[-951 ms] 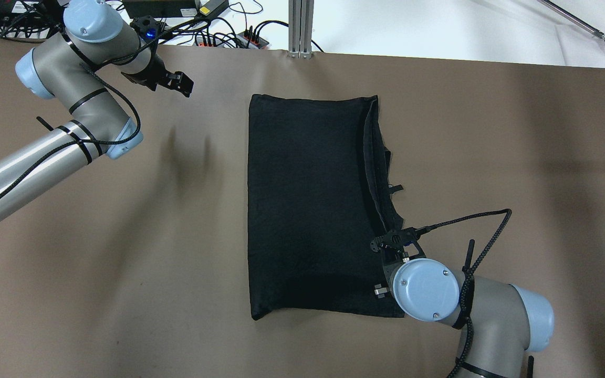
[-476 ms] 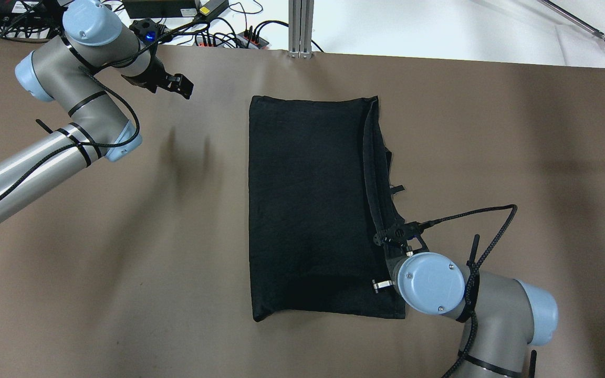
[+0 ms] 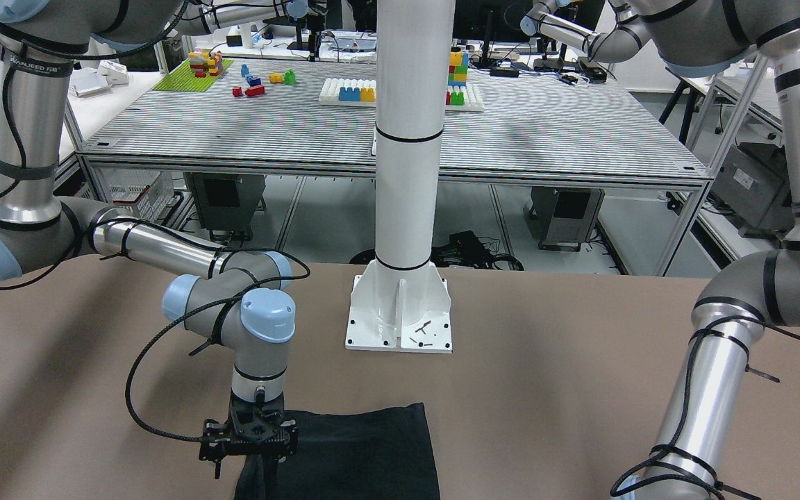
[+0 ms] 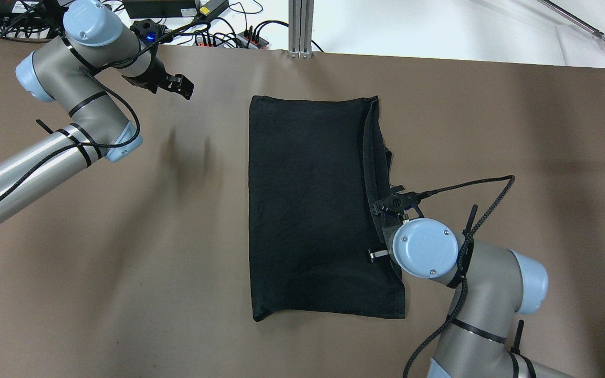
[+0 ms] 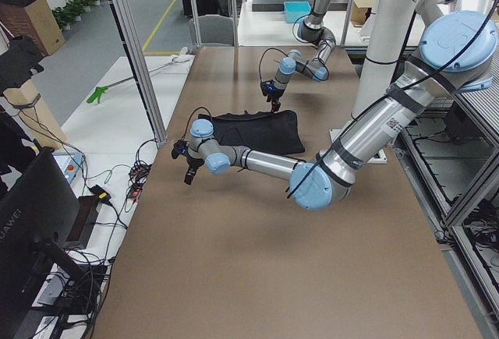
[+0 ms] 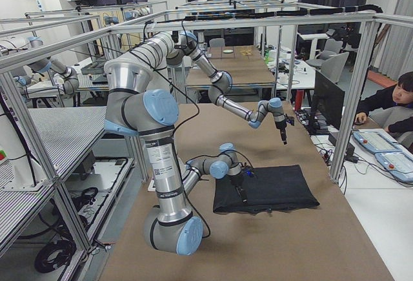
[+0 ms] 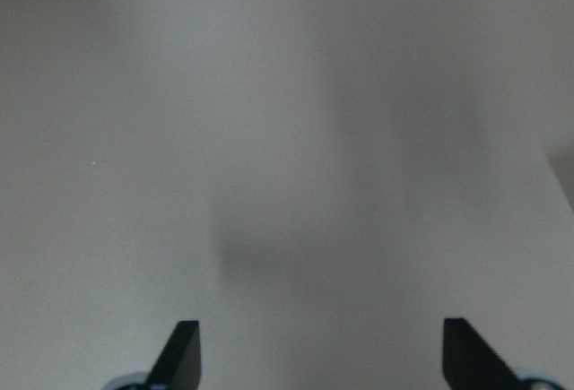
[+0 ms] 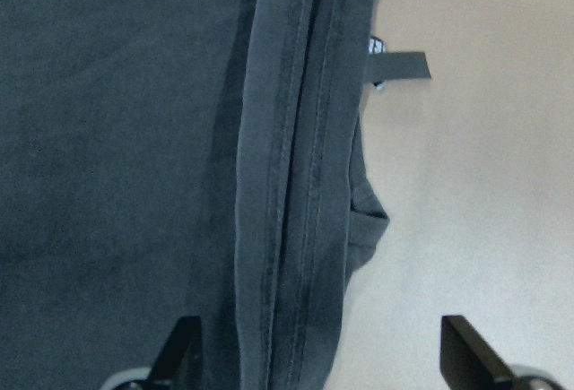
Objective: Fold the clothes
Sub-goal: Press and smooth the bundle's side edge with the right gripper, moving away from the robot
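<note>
The clothes [image 4: 313, 205] are one black garment lying flat mid-table, folded into a tall rectangle with layered hems along its right edge. It also shows in the front view [image 3: 365, 451]. My right gripper [image 8: 323, 363] points straight down over that right edge, open. The stitched hems [image 8: 296, 184] run between its fingertips [image 8: 184, 354]. From overhead its wrist [image 4: 424, 247] hides the fingers. My left gripper [image 4: 181, 86] hangs open over bare table at the far left, well away from the garment. In its wrist view, the left gripper [image 7: 323, 363] has only tabletop between the fingers.
A white pole with its base plate [image 3: 400, 319] stands on the robot's side of the table. Cables and power strips [image 4: 218, 37] and an aluminium post [image 4: 301, 26] line the far edge. A person [image 6: 393, 100] sits beyond that edge.
My right arm has moved along the garment's right edge toward the far side of the table. The left arm has barely shifted. The garment lies as before.
</note>
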{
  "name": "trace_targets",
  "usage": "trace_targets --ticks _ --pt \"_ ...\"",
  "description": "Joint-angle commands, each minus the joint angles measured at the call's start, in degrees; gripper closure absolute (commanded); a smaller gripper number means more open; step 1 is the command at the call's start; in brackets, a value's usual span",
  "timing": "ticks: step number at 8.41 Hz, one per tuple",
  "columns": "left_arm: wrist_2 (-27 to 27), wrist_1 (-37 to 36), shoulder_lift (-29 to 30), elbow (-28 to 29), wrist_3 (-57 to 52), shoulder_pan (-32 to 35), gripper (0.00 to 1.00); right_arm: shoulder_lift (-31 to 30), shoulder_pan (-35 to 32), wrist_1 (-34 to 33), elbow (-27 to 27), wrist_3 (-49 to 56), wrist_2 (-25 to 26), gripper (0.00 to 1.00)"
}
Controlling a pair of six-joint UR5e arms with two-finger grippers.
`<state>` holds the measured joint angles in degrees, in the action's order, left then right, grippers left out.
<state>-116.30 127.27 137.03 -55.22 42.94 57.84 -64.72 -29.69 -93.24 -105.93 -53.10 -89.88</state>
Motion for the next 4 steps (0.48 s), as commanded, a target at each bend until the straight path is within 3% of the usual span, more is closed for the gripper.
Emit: trace_targets --ticks 1,4 --pt "0.0 0.0 0.0 0.0 0.0 0.0 0.05 5.3 -2.5 0.6 8.0 2.8 -1.5 0.06" --pt "0.0 0.0 0.1 0.0 0.0 0.0 0.05 4.8 -2.6 6.7 13.2 3.5 -1.4 0.06"
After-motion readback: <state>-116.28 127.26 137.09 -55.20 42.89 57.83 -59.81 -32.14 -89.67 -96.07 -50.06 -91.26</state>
